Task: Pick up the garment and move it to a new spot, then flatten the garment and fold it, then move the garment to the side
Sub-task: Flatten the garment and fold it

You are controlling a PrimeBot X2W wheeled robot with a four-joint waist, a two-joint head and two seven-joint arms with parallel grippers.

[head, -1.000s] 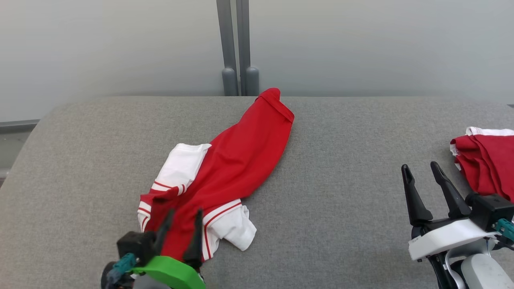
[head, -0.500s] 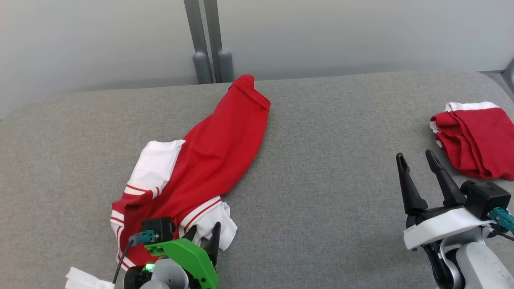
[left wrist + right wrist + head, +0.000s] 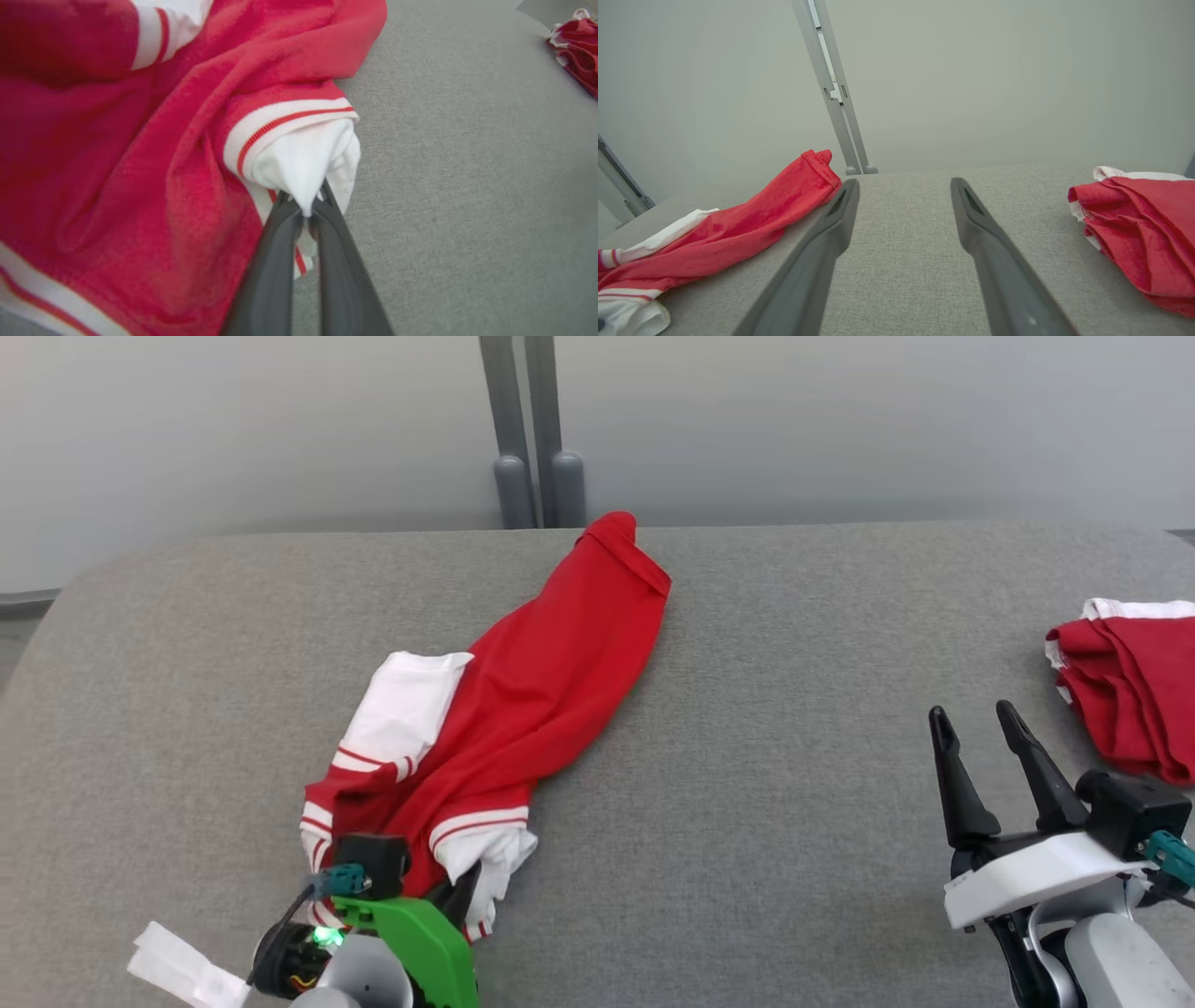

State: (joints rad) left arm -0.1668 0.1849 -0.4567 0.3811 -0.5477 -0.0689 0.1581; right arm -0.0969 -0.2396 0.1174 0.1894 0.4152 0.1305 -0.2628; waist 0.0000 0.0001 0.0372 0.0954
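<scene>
Left pincer point(image 3: 304, 205) tight on the garment point(image 3: 187, 154) (right pincer point(image 3: 904, 183) agape)

The two long dark fingers of the left gripper point(image 3: 306, 212) pinch the white sleeve of the crumpled red-and-white striped-cuff garment point(image 3: 187, 154) on the grey woven fabric surface point(image 3: 467, 186); another bunched red garment point(image 3: 577, 51) lies well apart.

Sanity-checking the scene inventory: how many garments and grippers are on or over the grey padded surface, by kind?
Red-and-white garments: 2, the stretched-out shirt and the bunched garment
Grippers: 2, the left gripper pinching the shirt's white sleeve, and the right gripper open
Total: 4
</scene>
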